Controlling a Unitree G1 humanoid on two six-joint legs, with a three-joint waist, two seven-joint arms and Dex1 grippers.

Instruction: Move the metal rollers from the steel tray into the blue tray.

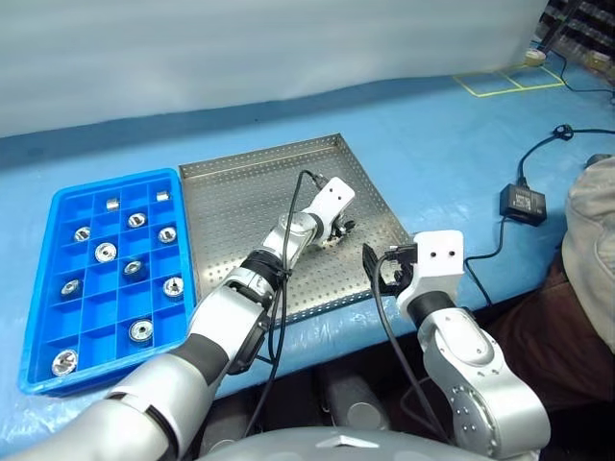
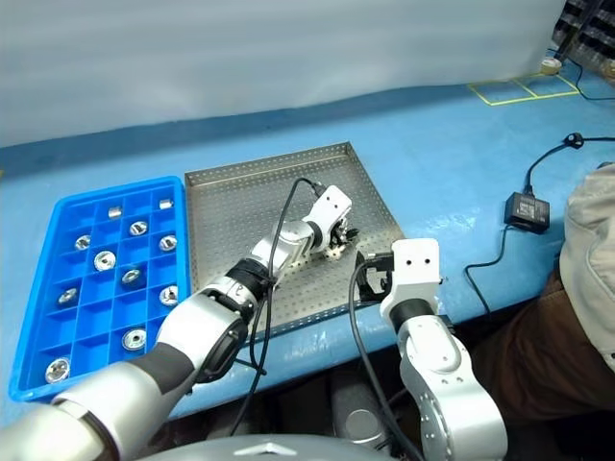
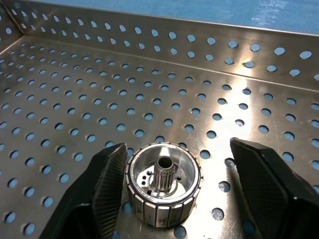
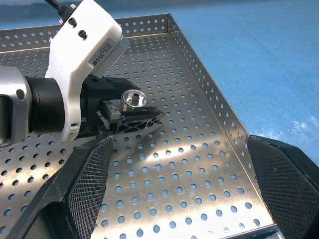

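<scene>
You have the steel tray (image 1: pixel 240 206) in the middle of the blue table (image 1: pixel 432 144), with the blue tray (image 1: pixel 58 288) just beside it on its left; rollers (image 1: pixel 106 252) sit singly in about a dozen of the blue tray's compartments; your left gripper (image 3: pixel 172 174) is down on the steel tray's right half, straddling one upright roller (image 3: pixel 163 190); one finger (image 3: pixel 107 174) touches its rim, the other stands apart, so the jaws are not closed on it; your right gripper (image 4: pixel 182 189) hovers by the tray's near right corner, jaws spread wide and holding nothing; a black adapter (image 1: pixel 522 203) with its cable lies well to the right.
</scene>
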